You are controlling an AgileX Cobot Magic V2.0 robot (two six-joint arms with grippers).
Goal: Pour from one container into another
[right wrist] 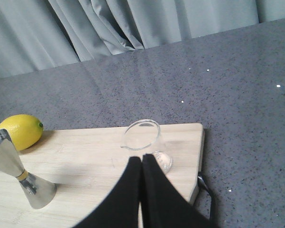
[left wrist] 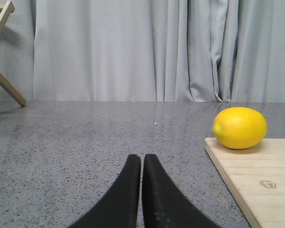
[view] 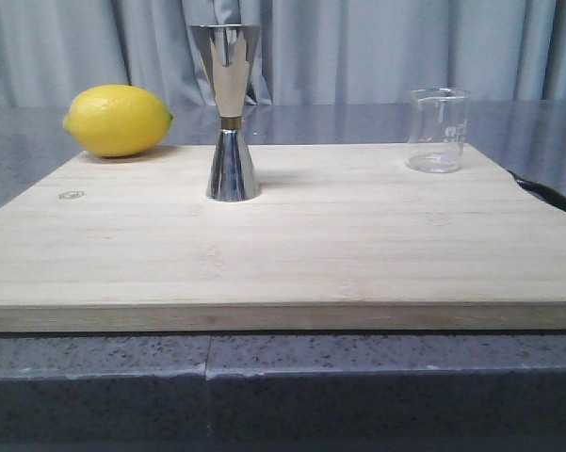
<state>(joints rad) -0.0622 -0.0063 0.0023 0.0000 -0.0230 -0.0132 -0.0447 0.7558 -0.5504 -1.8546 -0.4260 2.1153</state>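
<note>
While neither arm shows in front view, wrist cams show left gripper (left wrist: 142, 164) and right gripper (right wrist: 142, 164) jaws together, empty. Beaker (view: 438, 130) base partly hidden behind right jaws; jigger (view: 231, 111) top cut off in right wrist cam.

Pale grey pleated curtain (view: 377, 52) hangs full width behind the bench, folds vertical, no window showing. Bench (view: 292, 363) is dark grey speckled stone-like surface, faintly glossy toward the far edge, with a seam running across its front face. Light is soft and even; shadows short and faint. Light wooden frame with slanted leg (left wrist: 2, 57) stands on the bench near its far left corner, only partly in view, against the curtain.
</note>
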